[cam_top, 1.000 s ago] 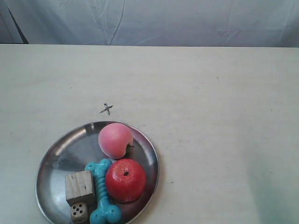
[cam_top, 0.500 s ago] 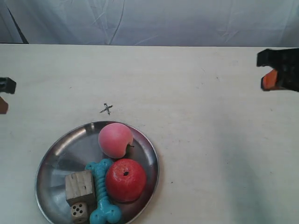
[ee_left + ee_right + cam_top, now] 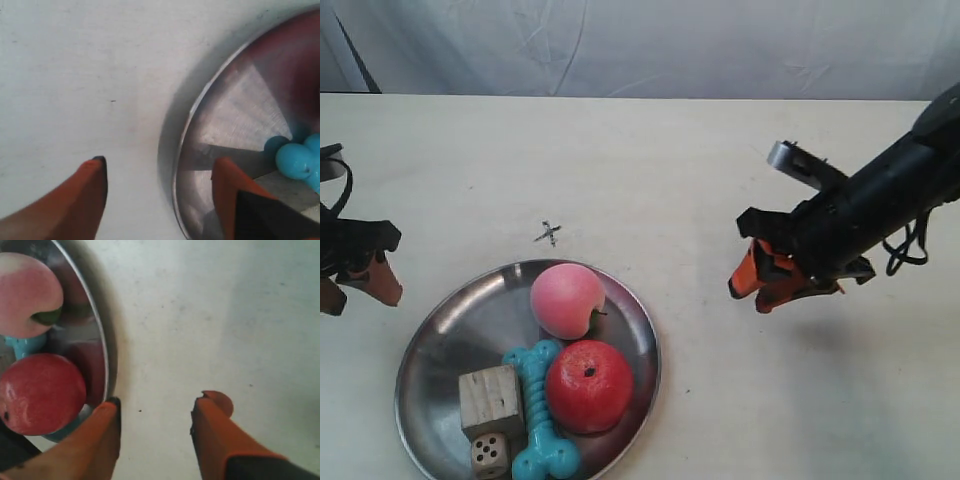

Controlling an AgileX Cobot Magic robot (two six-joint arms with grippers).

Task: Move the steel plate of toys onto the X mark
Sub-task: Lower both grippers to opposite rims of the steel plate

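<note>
The steel plate (image 3: 455,325) lies at the table's front left and holds a pink peach (image 3: 567,300), a red apple (image 3: 588,385), a turquoise bone (image 3: 540,412), a wooden cube (image 3: 490,398) and a small die (image 3: 490,455). The X mark (image 3: 549,233) is on the table just beyond the plate's far rim. My left gripper (image 3: 358,288) is open beside the plate's left rim. In the left wrist view the plate (image 3: 250,115) has its rim between the left gripper's (image 3: 161,161) fingers. My right gripper (image 3: 752,288) is open, apart from the plate's right side, over bare table (image 3: 159,399).
A pale cloth backdrop (image 3: 640,45) hangs behind the table's far edge. The right arm (image 3: 880,210) reaches in from the right at an angle. The right wrist view shows the plate's rim (image 3: 97,340), the peach (image 3: 25,295) and the apple (image 3: 40,392).
Both arms have come into view from the sides and closed in on the plate, the right one farthest. The plate and toys have not moved.
</note>
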